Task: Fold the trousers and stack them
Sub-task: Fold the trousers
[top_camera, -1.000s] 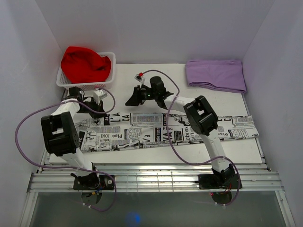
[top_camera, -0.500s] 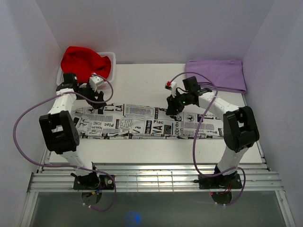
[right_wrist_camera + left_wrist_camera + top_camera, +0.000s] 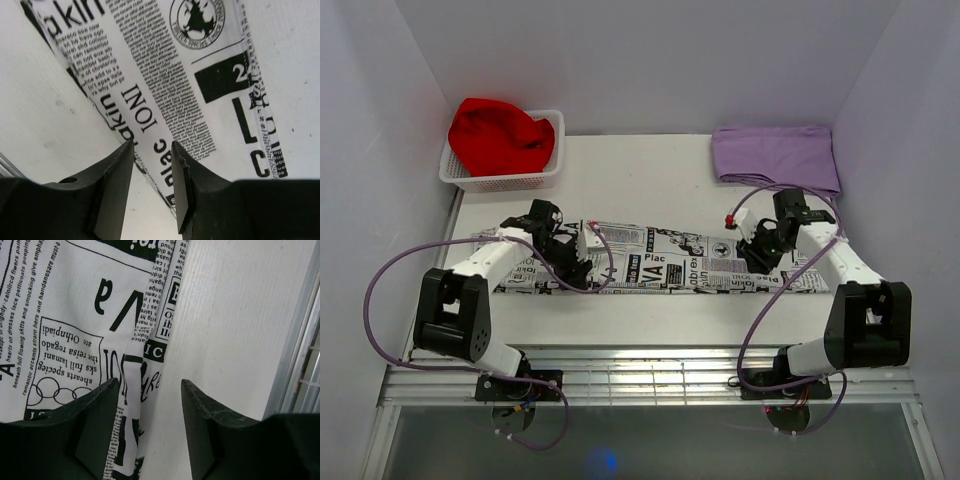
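White table (image 3: 640, 170), top view: trousers (image 3: 690, 265) laid as one long narrow strip across the middle, seemingly halved lengthwise; cross-folds and stacking outstanding. Left gripper (image 3: 578, 258) and right gripper (image 3: 757, 252) low over either half. Left wrist: fingers (image 3: 95, 425) wide, straddling the trousers' edge, nothing clamped. Right wrist: fingers (image 3: 112, 190) narrowly apart over the cloth edge, nothing visibly pinched.

"plac IONI" on the trousers (image 3: 175, 75)
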